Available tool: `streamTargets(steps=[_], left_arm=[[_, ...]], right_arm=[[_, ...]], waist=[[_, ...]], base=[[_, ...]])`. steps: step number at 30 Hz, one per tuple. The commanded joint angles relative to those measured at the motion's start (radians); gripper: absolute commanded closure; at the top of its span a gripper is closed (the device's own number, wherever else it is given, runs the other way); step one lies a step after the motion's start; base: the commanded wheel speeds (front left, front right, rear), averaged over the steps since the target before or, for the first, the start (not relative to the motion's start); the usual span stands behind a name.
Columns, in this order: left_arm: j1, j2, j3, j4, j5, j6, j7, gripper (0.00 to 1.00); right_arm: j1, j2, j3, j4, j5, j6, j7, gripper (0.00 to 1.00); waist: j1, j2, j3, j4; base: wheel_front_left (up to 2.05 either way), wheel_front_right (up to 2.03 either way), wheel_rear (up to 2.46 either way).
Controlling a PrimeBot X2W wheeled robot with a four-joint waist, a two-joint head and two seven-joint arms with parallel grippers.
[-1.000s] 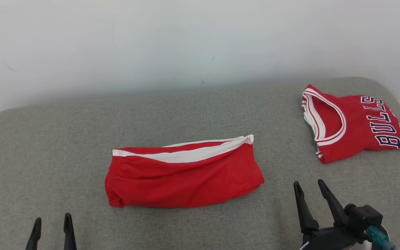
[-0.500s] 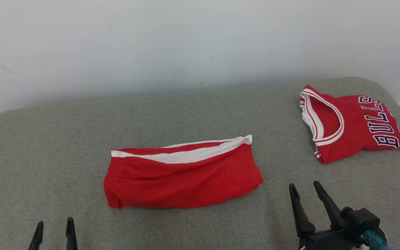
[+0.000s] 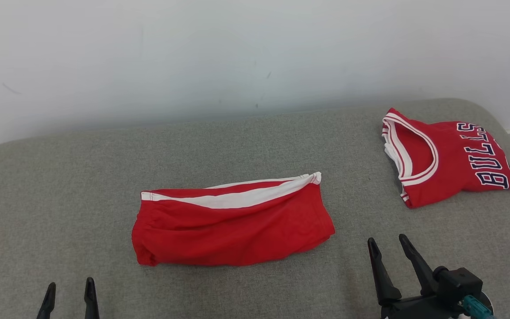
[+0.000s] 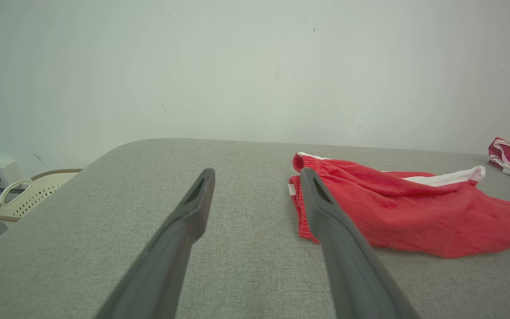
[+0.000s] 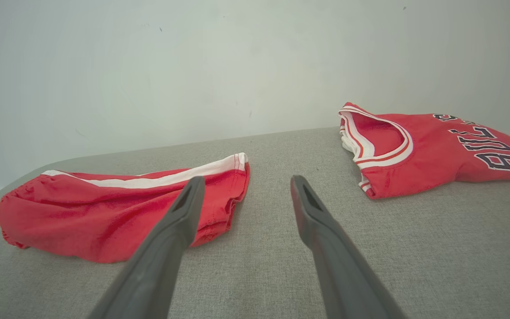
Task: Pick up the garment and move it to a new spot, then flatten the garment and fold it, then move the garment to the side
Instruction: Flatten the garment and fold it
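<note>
A red garment with a white stripe (image 3: 233,230), shorts by the look of it, lies folded flat in the middle of the grey padded table (image 3: 255,141). My left gripper (image 3: 70,284) is open near the table's front edge, left of the shorts and apart from them. In the left wrist view the gripper (image 4: 256,173) is empty, with the shorts (image 4: 414,217) just right of its right finger. My right gripper (image 3: 388,240) is open and empty, off the garment's right end. The right wrist view shows the gripper (image 5: 247,179) beside the shorts (image 5: 104,212).
A folded red jersey with dark lettering (image 3: 450,164) lies at the table's far right, also seen in the right wrist view as the jersey (image 5: 432,150). A white wall stands behind the table. A pale perforated basket (image 4: 29,195) sits on the floor beyond the table's left end.
Both grippers have drawn back slightly toward the near edge of the table, staying open. The garments have not moved; the camera shifted a little.
</note>
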Motion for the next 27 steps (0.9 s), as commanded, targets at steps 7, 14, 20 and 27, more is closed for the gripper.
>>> streamTargets(steps=[7, 14, 20, 27], left_arm=[[0.001, 0.001, 0.002, 0.001, 0.005, -0.002, -0.004, 0.0], [-0.003, 0.001, 0.004, 0.003, 0.009, -0.007, -0.004, 0.0], [-0.004, 0.001, 0.002, 0.006, 0.01, -0.005, -0.004, 0.0], [-0.005, 0.001, 0.0, 0.007, 0.009, -0.002, -0.004, 0.0]], right_arm=[[0.002, -0.002, 0.001, 0.003, 0.005, 0.0, -0.007, 0.0], [0.003, 0.0, 0.002, 0.006, 0.003, 0.0, -0.008, 0.0], [0.006, 0.001, -0.001, 0.005, -0.003, 0.0, -0.006, 0.0], [0.003, 0.004, -0.009, 0.002, -0.006, 0.0, -0.005, 0.0]], waist=[[-0.0001, 0.0, 0.001, 0.001], [-0.0001, 0.0, 0.002, 0.003], [-0.0001, 0.0, 0.001, 0.007], [-0.0001, 0.0, 0.0, 0.013]], base=[[0.0, 0.0, 0.0], [0.0, 0.0, 0.0], [0.0, 0.0, 0.0], [0.0, 0.0, 0.0]])
